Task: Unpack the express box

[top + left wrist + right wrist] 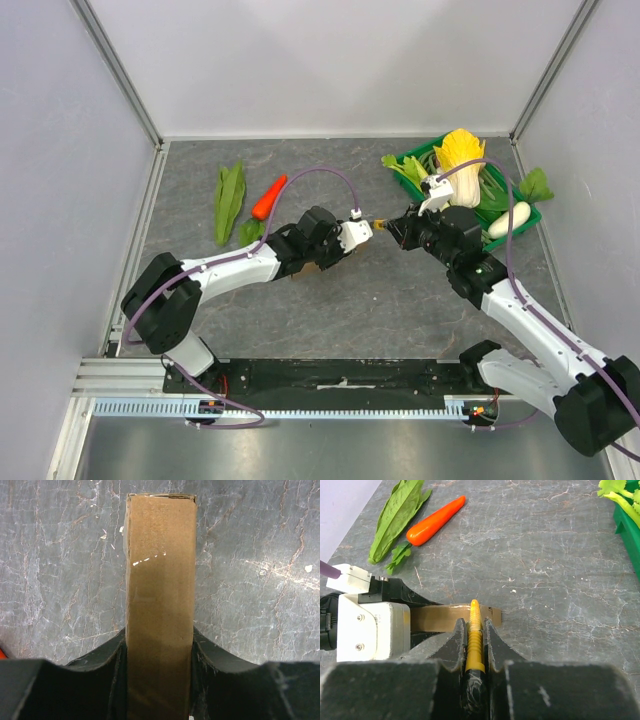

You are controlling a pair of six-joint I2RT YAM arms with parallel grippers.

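Note:
The express box [160, 580] is a thin brown cardboard box standing on its narrow edge above the grey stone table. My left gripper [159, 635] is shut on it, one black finger pressed on each broad face. From the right wrist view the box [440, 617] runs sideways out of the left gripper's white camera block. My right gripper [472, 625] is shut on a yellow ribbed tool [475, 630] with a black handle. The tool's tip lies over the box's top edge near its free end. In the top view both grippers, left [350, 240] and right [395, 228], meet mid-table.
An orange carrot [268, 197] and a long green leaf [229, 200] lie at the back left. A green crate [527, 214] at the back right holds a yellow-green cabbage [460, 160], leafy greens and a white radish [507, 220]. Grey walls enclose the table.

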